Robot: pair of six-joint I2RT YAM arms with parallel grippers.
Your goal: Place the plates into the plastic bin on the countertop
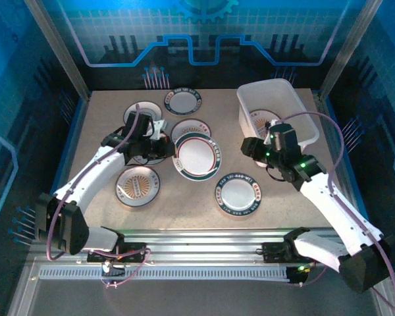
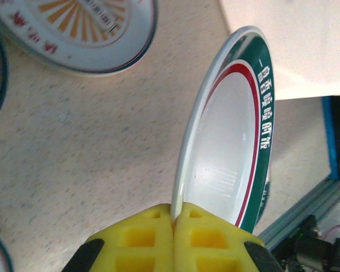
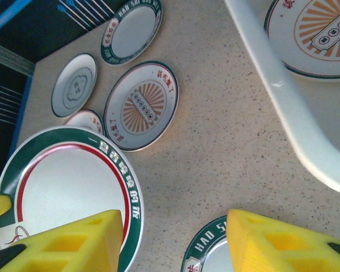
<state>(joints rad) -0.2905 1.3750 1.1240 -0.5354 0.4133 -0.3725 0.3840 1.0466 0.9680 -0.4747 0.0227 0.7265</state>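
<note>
Step in hand: by the look of it, carrying the held plate to the right fingers.
Left fingers (image 2: 141,241): pressed fully together on the rim of the big green-and-red plate (image 2: 232,141), with a thin edge hold only. The plate sits near the middle of the bench (image 1: 184,204); whether its far edge is clear of the surface cannot be told.
Right fingers (image 3: 73,243): standing apart with nothing between them, hovering over the bench just beside the bin's near-left corner.
Plastic bin: at 1 o'clock on the bench, 2 o'clock from the held plate. One sunburst plate (image 3: 317,34) lies inside.
Other plates: a sunburst plate (image 1: 190,130) close at 12 o'clock of the held one, a green-rimmed plate (image 1: 237,193) at 5 o'clock, and another sunburst plate (image 1: 137,184) at 8 o'clock.
Doing it well: raise the plate before moving sideways, so it does not drag on its neighbours. Keep it tilted little, as a rim pinch may slip.
Path: head toward the open right fingers.
Release: let go once the right fingers hold the plate.
Risk: the right arm stands in the approach to take the plate and should stay.
</note>
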